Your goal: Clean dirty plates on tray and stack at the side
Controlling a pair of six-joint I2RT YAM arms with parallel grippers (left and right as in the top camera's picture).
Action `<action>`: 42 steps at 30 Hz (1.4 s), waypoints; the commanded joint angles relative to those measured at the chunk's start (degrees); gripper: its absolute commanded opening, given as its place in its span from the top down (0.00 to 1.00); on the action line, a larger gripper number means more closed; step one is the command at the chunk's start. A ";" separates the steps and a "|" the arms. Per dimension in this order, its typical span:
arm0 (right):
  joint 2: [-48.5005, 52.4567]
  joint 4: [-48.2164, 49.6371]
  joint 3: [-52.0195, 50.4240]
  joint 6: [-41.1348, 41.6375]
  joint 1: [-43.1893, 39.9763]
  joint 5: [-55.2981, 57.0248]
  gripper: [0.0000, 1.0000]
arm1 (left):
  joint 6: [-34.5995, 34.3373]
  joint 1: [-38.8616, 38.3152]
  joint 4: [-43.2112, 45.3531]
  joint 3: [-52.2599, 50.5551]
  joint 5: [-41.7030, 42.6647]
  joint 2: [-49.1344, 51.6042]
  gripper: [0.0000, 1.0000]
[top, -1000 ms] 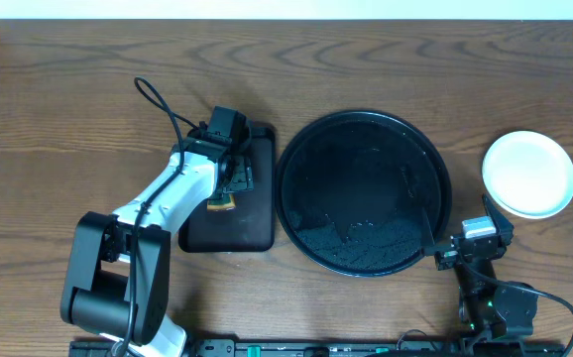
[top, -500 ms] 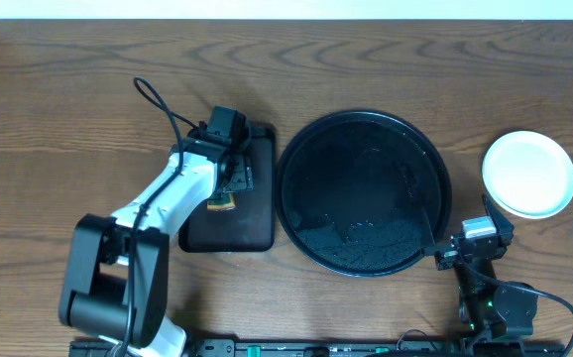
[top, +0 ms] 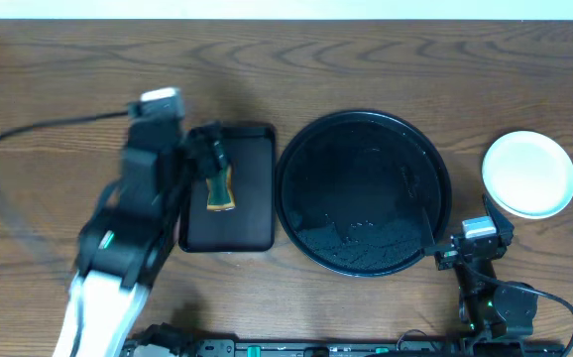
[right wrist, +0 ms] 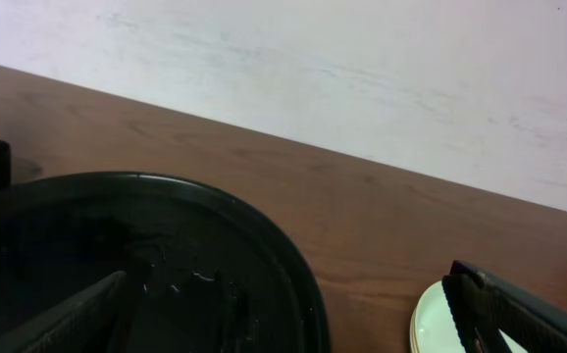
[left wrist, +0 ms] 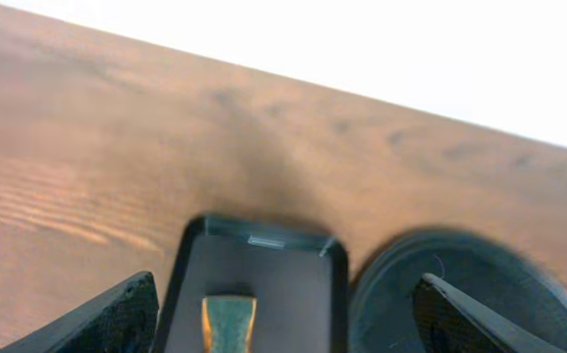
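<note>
The round black tray (top: pixel 363 191) holds no plates; wet streaks glisten on it (right wrist: pixel 195 284). Stacked plates (top: pixel 529 174) stand on the table to its right, and the top one looks pale mint (right wrist: pixel 431 331). My left gripper (top: pixel 210 157) hangs open, raised over the far left part of the small rectangular tray (top: pixel 252 213). In the left wrist view the left gripper (left wrist: pixel 283 328) holds nothing, with the sponge (left wrist: pixel 230 322) lying below it. My right gripper (top: pixel 470 241) rests open between the round tray and the plates, and the right gripper (right wrist: pixel 293 324) is empty.
The yellow-green sponge (top: pixel 220 188) lies on the rectangular tray left of the round one. My left arm (top: pixel 118 248), blurred, covers the table's left front. A pale wall (right wrist: pixel 362 69) borders the far edge.
My left arm has lifted off the rectangular tray and swung left and upward, its gripper open throughout. The sponge stays on the tray. The right arm has not moved.
</note>
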 commanded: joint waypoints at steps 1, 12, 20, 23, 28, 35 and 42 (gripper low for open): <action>-0.35 -0.24 -0.04 0.90 0.20 0.20 0.01 | 0.74 2.01 -3.65 0.11 -0.79 -7.08 0.16; -0.35 -0.24 -0.04 0.90 0.20 0.20 0.01 | 0.72 11.69 -11.87 -10.71 -0.81 -32.57 0.16; -0.35 -0.24 -0.04 0.90 0.20 0.20 0.01 | 0.07 12.70 8.59 -27.32 -0.50 -48.48 0.16; -0.35 -0.24 -0.04 0.90 0.20 0.20 0.01 | 0.04 12.70 22.27 -33.64 0.72 -52.87 0.16; -0.35 -0.24 -0.04 0.90 0.20 0.17 0.01 | -0.13 12.70 40.92 -42.07 2.56 -54.95 0.16; -0.35 -0.24 -0.04 0.90 0.20 0.20 0.01 | -0.17 12.63 47.01 -50.31 3.39 -54.99 0.16; -0.35 -0.24 -0.04 0.90 0.20 0.20 0.01 | -0.15 12.63 46.99 -57.40 4.26 -54.99 0.16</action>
